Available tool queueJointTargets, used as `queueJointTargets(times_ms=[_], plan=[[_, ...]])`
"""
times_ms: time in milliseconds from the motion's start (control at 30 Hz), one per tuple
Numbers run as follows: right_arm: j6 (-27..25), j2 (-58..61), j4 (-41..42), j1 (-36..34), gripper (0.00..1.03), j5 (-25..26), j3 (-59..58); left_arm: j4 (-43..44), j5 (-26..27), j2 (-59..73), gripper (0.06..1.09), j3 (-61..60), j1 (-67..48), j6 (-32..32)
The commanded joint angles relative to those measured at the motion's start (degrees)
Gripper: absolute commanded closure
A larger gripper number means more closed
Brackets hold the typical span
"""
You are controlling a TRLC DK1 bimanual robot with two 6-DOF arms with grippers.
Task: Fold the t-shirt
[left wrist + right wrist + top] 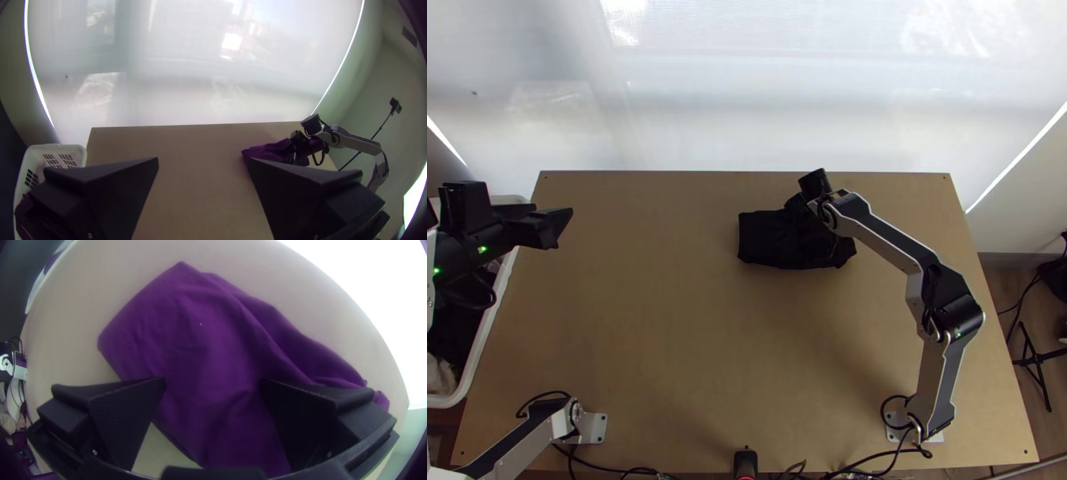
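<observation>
Top view: the T-shirt lies bunched near the wooden table's far edge, its folds lost in black; the right gripper hides one end. The left gripper hangs by the white basket, its arm cut off by the border.

Left wrist view: the left gripper is released, fingers wide apart.

Right wrist view: the right gripper's parted fingers cover some purple cloth, perhaps touching it. Tabletop borders the shirt.

The dark t-shirt lies folded into a wrinkled bundle toward the table's far side.
</observation>
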Motion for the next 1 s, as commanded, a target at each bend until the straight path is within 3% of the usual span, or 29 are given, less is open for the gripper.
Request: queueJointTargets(times_ms=[0,267,967], plan=[[0.28,3.83,-0.07,-0.46,0.05,-0.08,-0.84,-0.48,0.07,-0.12,0.1,0.2,1.31,1.98],[0.28,4.18,0.02,-1.95,0.05,-0.08,-1.81,-0.48,0.16,0.05,0.1,0.29,1.49,2.33],[-0.33,3.04,1.25,-17.42,0.05,0.01,-3.83,-0.13,0.16,1.2,0.1,1.17,1.75,2.6]])
